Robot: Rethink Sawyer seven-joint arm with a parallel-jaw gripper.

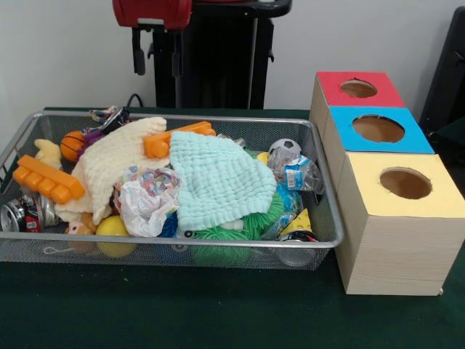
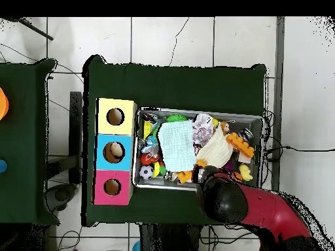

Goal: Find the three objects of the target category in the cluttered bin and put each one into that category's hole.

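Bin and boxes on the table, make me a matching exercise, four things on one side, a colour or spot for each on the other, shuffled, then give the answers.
Things:
1. Middle box
2. Folded cloth on top of the pile
3. Soccer ball
4. Crushed can

Descriptions:
A. Pale mint green
B. Blue top with a round hole
C. Front view: bin's near left corner, against the mesh
D. Black and white, at the bin's end nearest the boxes

Pairs: 1-B, 2-A, 3-D, 4-C
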